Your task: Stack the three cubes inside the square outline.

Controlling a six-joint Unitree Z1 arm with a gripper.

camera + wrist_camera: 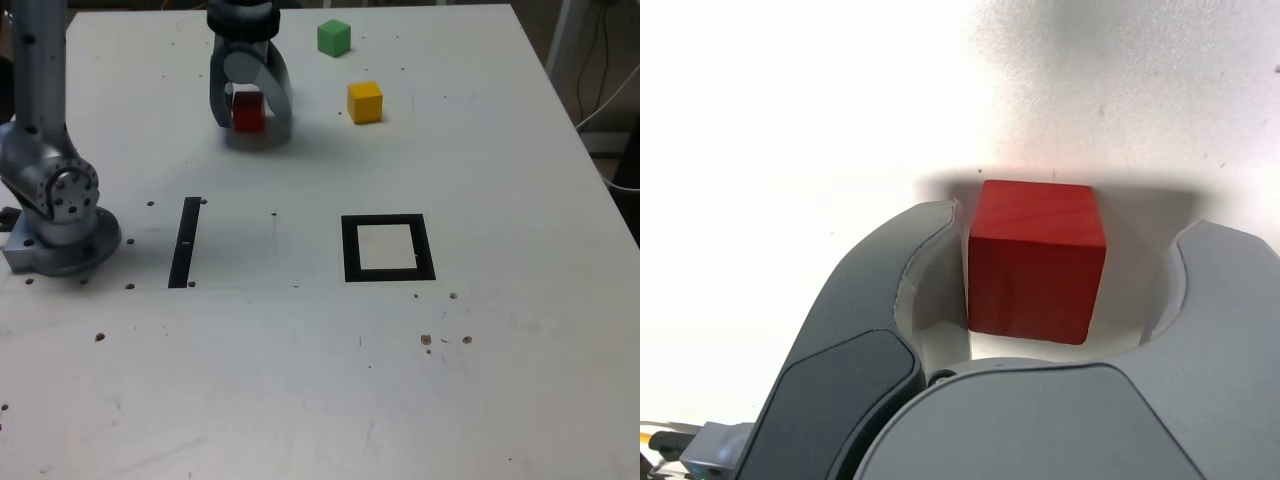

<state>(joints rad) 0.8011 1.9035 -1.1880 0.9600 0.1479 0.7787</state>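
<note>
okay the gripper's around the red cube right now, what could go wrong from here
The gripper is open around the red cube, which sits nearer one finger in the wrist view; closing could nudge or twist it. The yellow cube lies close by and might get bumped. The square outline is barely wider than a cube, so placement could miss.

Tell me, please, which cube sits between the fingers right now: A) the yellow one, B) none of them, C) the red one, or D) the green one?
C: the red cube sits between the fingers, while the green cube and yellow cube stand apart on the table.
</note>
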